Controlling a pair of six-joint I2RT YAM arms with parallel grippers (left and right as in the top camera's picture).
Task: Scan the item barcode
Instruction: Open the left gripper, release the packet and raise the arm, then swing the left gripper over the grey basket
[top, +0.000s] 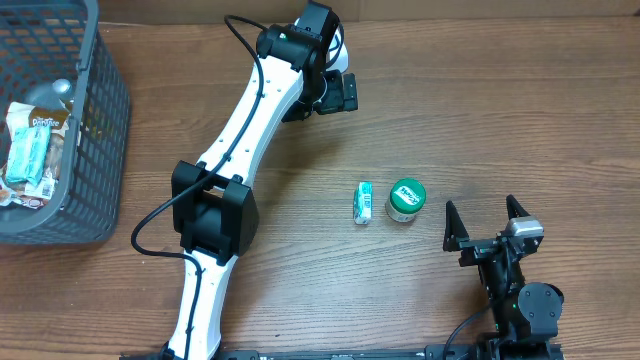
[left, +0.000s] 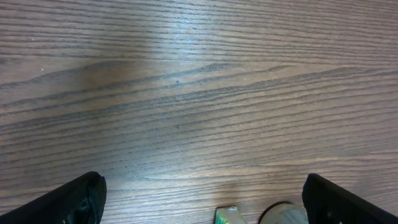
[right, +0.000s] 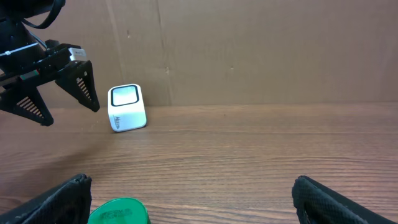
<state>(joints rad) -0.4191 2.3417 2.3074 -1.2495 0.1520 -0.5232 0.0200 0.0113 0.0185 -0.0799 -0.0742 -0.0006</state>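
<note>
Overhead: grey basket (top: 105, 130) holds snack packets (top: 30, 150) (green tub (top: 406, 199) lies outside).

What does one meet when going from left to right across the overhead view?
A dark grey plastic mesh basket holding snack packets → small white and green carton → round container with green lid → right gripper, open. The white left arm spans too widely to place.

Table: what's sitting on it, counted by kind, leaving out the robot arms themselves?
green-lidded tub: 1
small white-and-green packet: 1
white scanner box: 1
grey mesh basket: 1 (the packets inside are too jumbled to count)
Total: 4
</note>
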